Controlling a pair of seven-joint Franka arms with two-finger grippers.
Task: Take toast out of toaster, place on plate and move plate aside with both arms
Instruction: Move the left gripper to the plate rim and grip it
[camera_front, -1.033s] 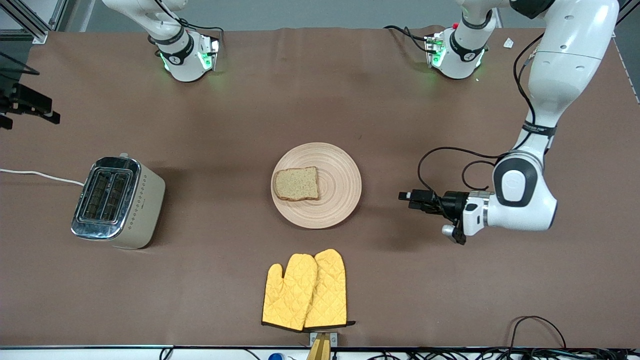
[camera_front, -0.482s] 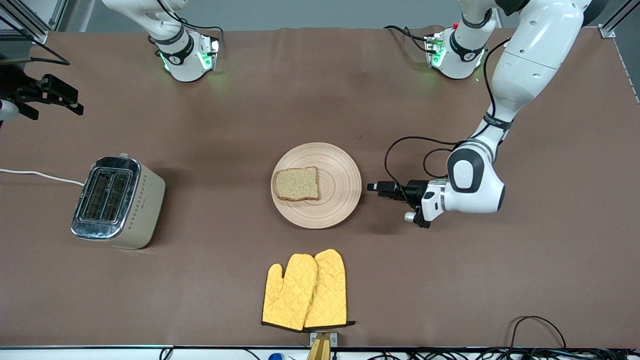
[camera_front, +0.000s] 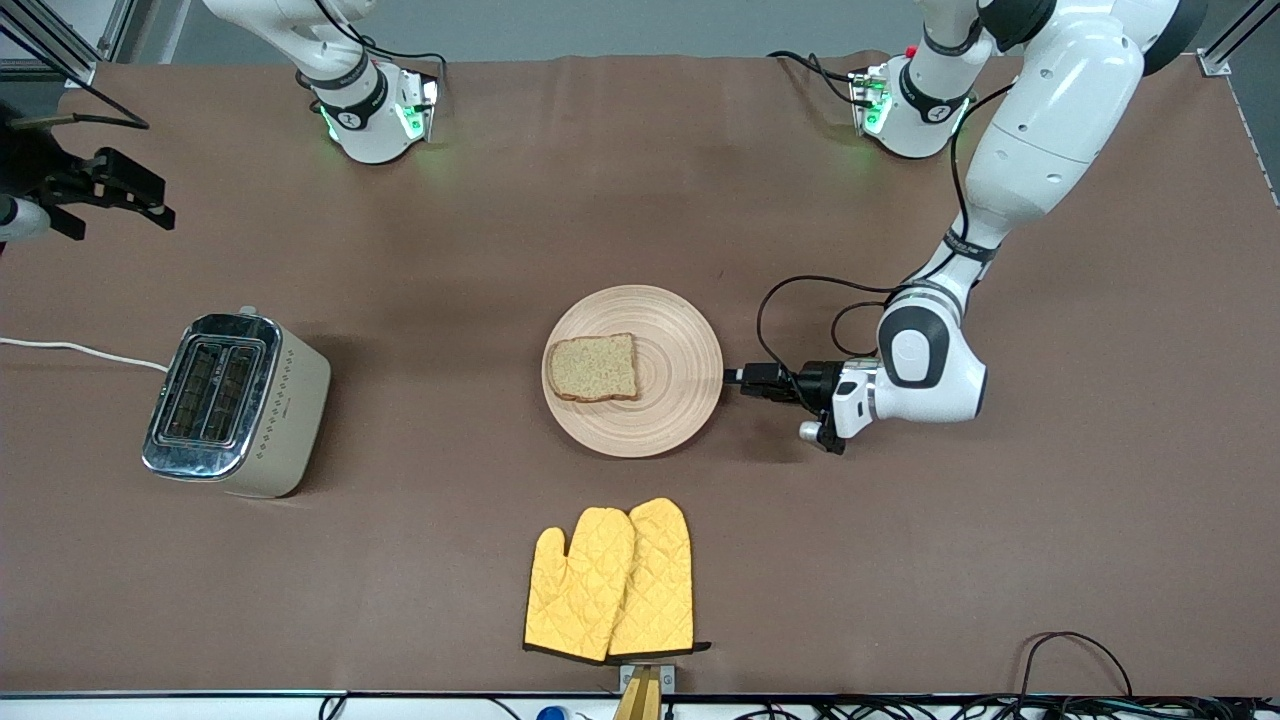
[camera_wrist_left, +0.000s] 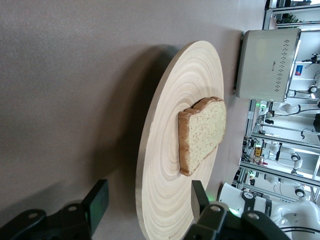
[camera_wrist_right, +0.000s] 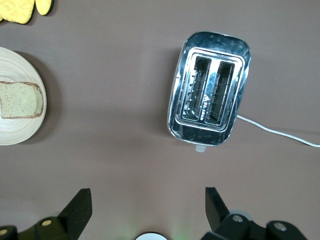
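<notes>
The toast (camera_front: 593, 367) lies flat on the plate (camera_front: 680, 370) in the middle of the table. My left gripper (camera_front: 735, 378) is low at the plate's rim on the side toward the left arm's end. In the left wrist view the left gripper (camera_wrist_left: 148, 200) is open, its fingers (camera_wrist_left: 97, 200) set on either side of the rim of the plate (camera_wrist_left: 190, 75), below the toast (camera_wrist_left: 202, 132). My right gripper (camera_front: 140, 190) is open and empty, up over the table at the right arm's end. It also shows in the right wrist view (camera_wrist_right: 147, 205).
A silver toaster (camera_front: 235, 405) with a white cord stands toward the right arm's end, also in the right wrist view (camera_wrist_right: 210, 87). Two yellow oven mitts (camera_front: 612, 582) lie nearer the front camera than the plate. Cables trail from the left wrist.
My left gripper has moved across the table to the plate's rim. My right gripper has come a little way in from the table's end. Plate and toast have not moved.
</notes>
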